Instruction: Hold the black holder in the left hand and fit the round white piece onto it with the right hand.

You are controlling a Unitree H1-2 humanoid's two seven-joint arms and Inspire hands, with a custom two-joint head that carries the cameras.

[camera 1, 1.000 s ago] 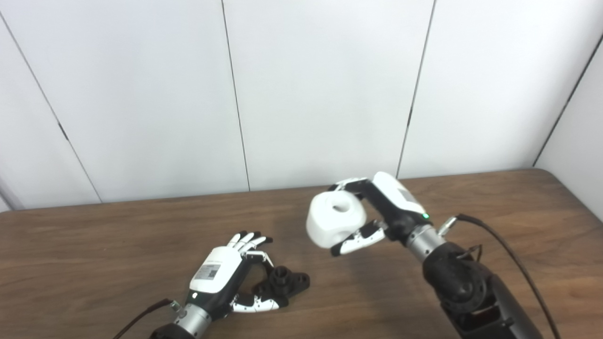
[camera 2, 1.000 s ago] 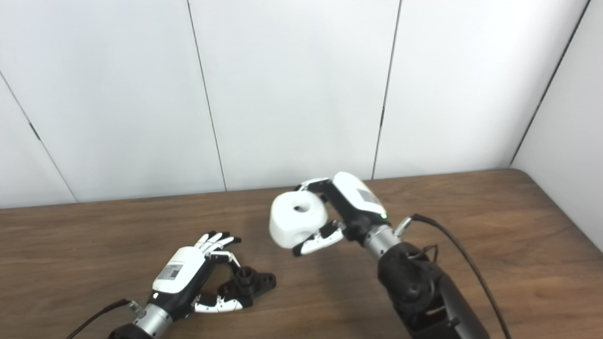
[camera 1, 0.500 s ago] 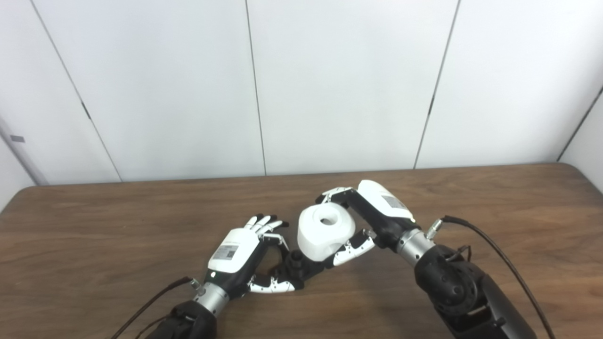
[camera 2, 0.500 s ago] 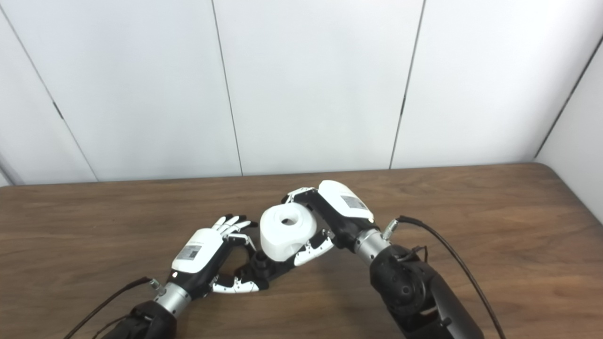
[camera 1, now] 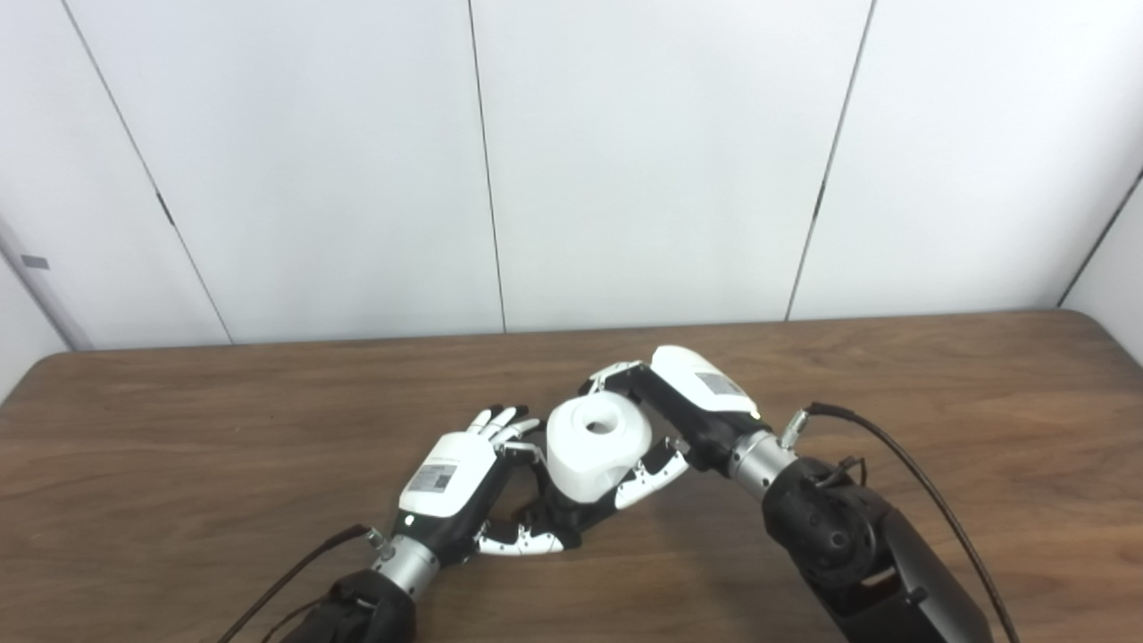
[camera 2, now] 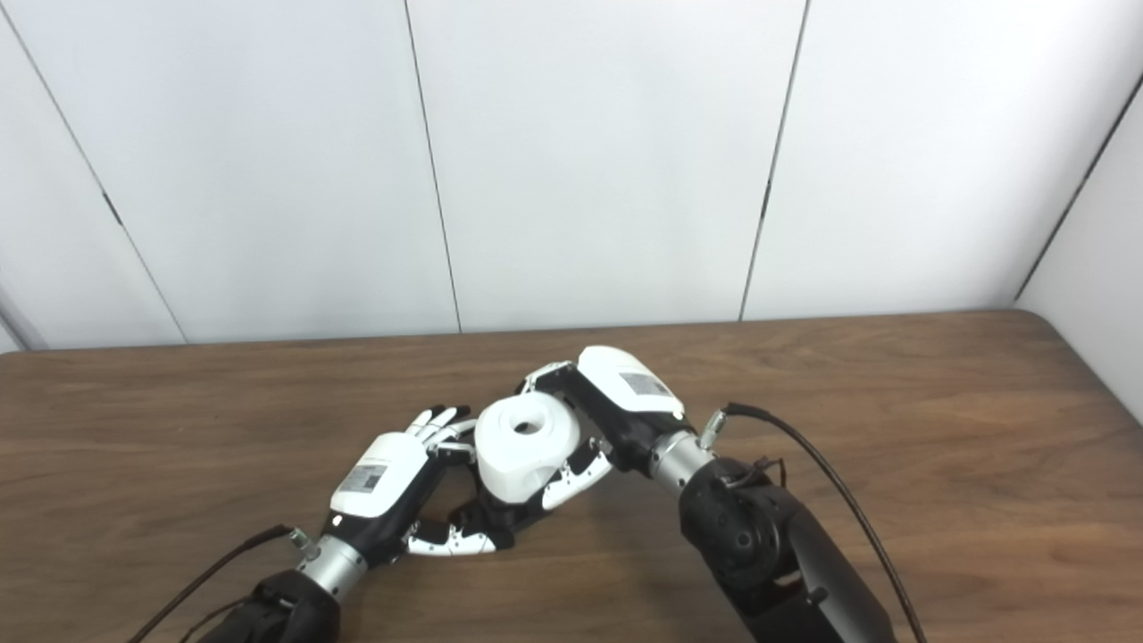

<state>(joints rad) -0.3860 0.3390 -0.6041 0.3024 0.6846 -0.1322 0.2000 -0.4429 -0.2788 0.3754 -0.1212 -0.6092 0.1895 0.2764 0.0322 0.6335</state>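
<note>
The round white piece (camera 1: 596, 446), with a hole in its top, is held in my right hand (camera 1: 683, 420), whose fingers and thumb wrap its sides. It sits directly over the black holder (camera 1: 555, 518), which lies on the wooden table (camera 1: 179, 464) and is mostly hidden beneath it; I cannot tell whether the two touch. My left hand (camera 1: 464, 487) lies just left of the piece, thumb and fingers closed around the holder's base. In the right eye view the white piece (camera 2: 523, 445) covers the holder (camera 2: 482, 522) the same way.
A black cable (camera 1: 902, 464) runs from my right wrist toward the lower right. Another cable (camera 1: 286, 576) trails from my left wrist. White wall panels (camera 1: 625, 161) stand behind the table's far edge.
My right hand has carried the white piece left and down, from beside the holder to right over it. The left hand has stayed on the holder. The camera shifted after the oldest frames.
</note>
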